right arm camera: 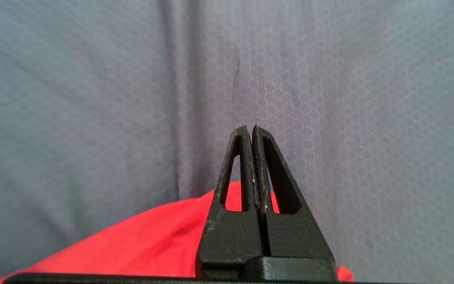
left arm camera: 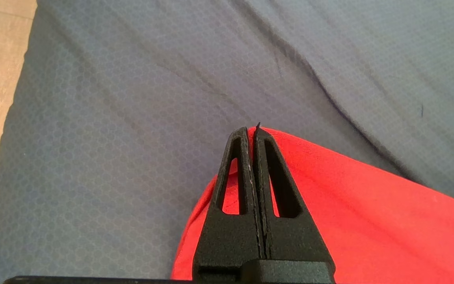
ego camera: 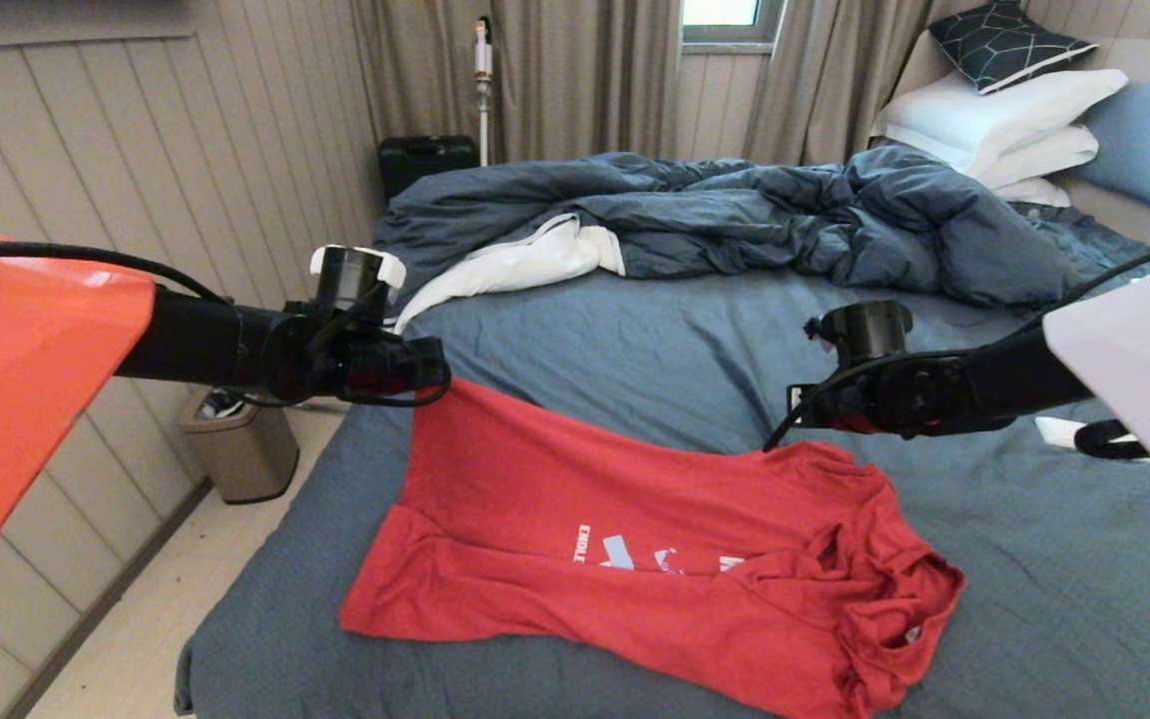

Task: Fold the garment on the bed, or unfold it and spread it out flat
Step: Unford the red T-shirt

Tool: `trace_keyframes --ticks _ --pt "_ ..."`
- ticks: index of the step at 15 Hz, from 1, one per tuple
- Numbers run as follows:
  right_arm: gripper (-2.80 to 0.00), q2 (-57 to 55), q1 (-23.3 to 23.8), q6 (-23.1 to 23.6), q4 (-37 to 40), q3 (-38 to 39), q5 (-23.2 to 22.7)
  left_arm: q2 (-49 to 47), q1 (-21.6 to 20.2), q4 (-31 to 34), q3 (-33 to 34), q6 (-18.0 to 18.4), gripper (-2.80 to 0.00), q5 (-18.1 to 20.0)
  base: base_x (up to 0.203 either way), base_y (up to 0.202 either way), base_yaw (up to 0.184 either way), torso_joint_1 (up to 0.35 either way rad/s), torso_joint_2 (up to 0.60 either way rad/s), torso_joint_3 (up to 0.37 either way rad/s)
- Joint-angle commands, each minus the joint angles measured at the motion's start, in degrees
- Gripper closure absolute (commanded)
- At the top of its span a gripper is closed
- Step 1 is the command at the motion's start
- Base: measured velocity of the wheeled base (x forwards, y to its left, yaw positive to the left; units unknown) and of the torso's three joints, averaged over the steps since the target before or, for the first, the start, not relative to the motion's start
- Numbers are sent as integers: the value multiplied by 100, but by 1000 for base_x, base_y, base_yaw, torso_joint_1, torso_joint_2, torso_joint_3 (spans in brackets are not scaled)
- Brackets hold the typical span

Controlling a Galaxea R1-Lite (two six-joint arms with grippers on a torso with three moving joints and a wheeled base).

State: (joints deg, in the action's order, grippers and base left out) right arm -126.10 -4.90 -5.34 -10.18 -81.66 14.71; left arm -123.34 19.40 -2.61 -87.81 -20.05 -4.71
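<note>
Your left pincer (ego camera: 435, 371) is closed tight at the garment's (ego camera: 635, 529) far left corner, though you can't tell if cloth is pinched. The red shirt lies rumpled across the near part of the bed (ego camera: 635, 340), print partly folded under. Your right pincer (ego camera: 793, 414) is also closed, empty-looking, just above the shirt's far right edge.

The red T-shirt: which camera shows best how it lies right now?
The head view: it shows the whole red T-shirt on the bed, rumpled at the collar, far edge raised between the left gripper and right gripper. The wrist views show only a red edge behind each gripper's shut fingers.
</note>
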Motion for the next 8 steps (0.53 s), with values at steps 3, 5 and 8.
trace_keyframes --ticks 3,5,8 --pt "0 335 -2 -11 -19 141 5 -23 -6 24 1 1 -280 -4 0 0 0 0 0 0" --pt "0 390 4 -11 -20 159 5 -23 -12 6 1 10 -280 -13 0 0 0 0 0 0" --pt "0 534 7 -20 -20 261 -10 70 -89 14 2 4 -280 -13 0 0 0 0 0 0"
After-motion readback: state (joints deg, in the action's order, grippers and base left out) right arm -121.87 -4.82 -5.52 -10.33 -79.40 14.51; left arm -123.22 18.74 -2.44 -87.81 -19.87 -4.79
